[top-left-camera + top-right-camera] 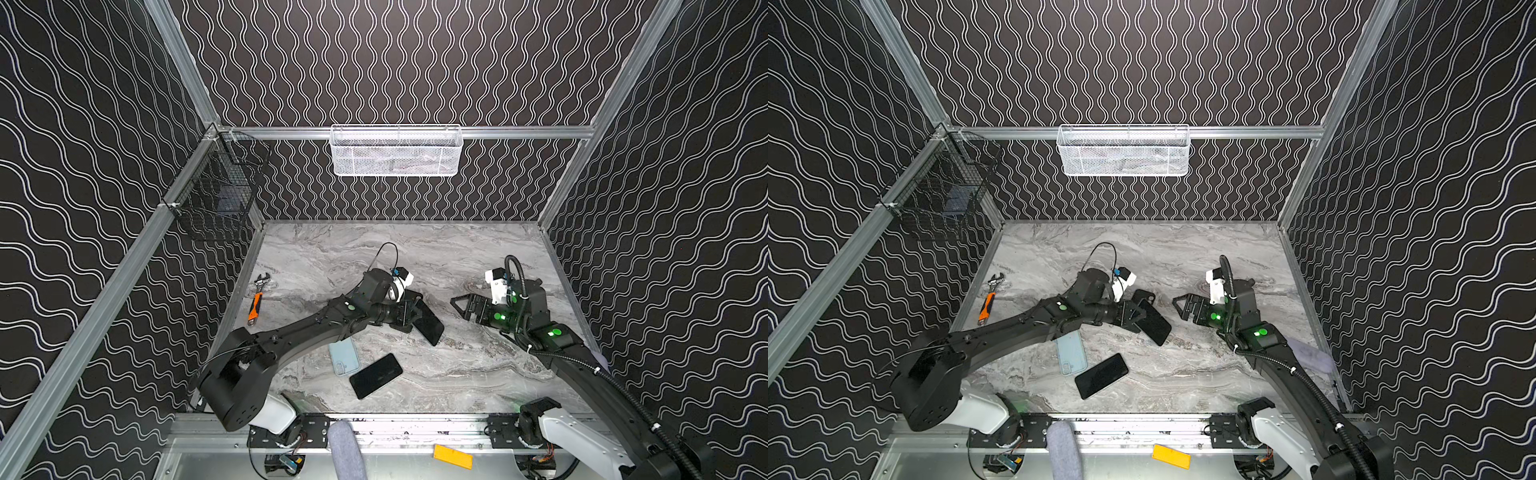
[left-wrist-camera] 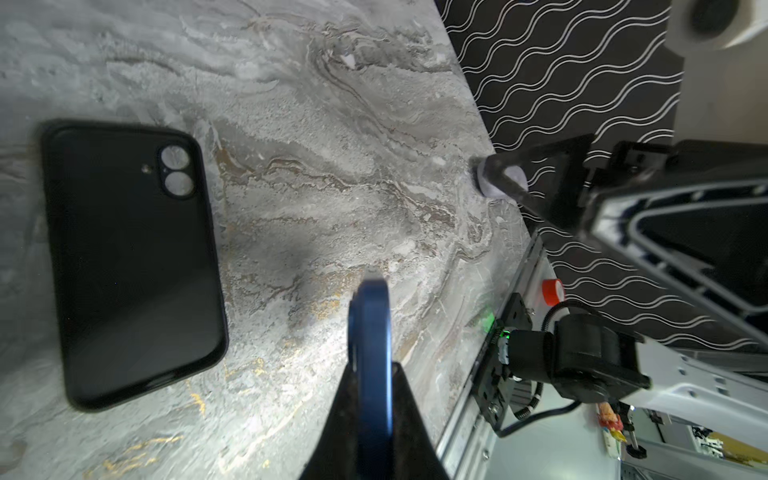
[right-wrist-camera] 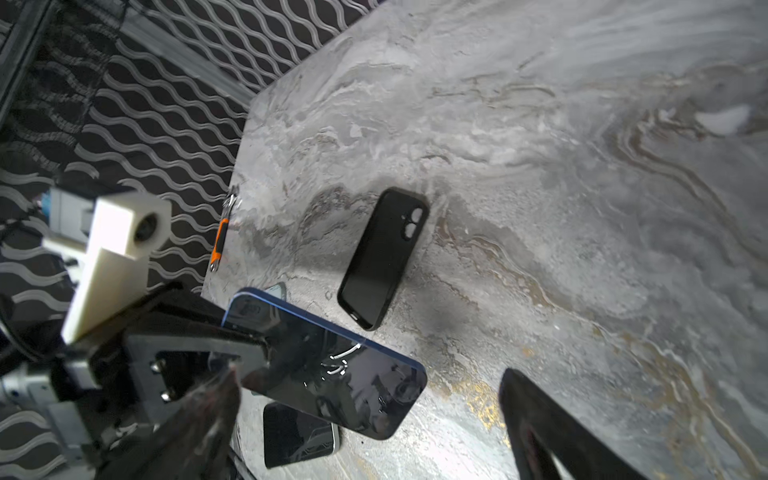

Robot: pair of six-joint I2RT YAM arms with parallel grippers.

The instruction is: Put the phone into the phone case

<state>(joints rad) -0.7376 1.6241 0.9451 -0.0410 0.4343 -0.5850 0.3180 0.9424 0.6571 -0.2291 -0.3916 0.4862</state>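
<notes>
Grips blue-rimmed, dark-glass phone [image 1: 430, 326] in nearly closed left gripper [image 1: 415, 318], just near of flat black rubbery phone case [image 2: 129, 262]; holds right gripper [image 1: 463, 307] spread wide, empty, at right.

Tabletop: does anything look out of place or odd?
An orange-handled wrench lies near the left edge of the table and has nothing to do with phones or cases. A second phone and a pale blue case lie near the front. Nothing looks spilled or broken.

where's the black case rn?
Black case lies flat on the table near its middle, just beyond the left gripper holding the blue phone; clearest in the right wrist view.
</notes>
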